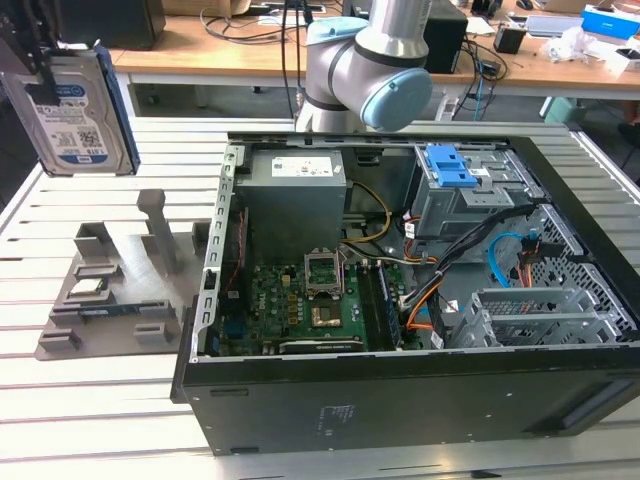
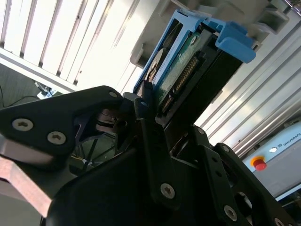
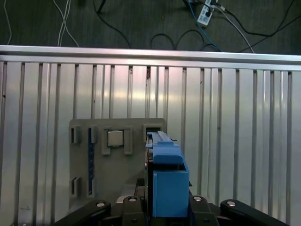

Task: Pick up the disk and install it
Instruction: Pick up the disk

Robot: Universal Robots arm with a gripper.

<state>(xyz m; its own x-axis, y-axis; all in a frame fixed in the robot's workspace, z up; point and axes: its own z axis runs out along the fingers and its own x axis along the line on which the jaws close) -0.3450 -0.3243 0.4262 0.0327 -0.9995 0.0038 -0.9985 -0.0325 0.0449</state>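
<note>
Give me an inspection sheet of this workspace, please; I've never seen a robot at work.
Surface: slatted metal table, carrying the tray and the case.
Job's things: the disk, blue-framed, held in the air at the exterior view's left, outside the open computer case.
Clutter: grey fixture tray with small parts.
Grippers: gripper shut on the disk.
Cables: orange, blue and black wires inside the case; loose cords on the floor.
Surroundings: wooden desk behind the table.

Silver arm (image 1: 338, 72), pale-blue joint caps (image 1: 396, 100), black hand (image 2: 167, 117)
</note>
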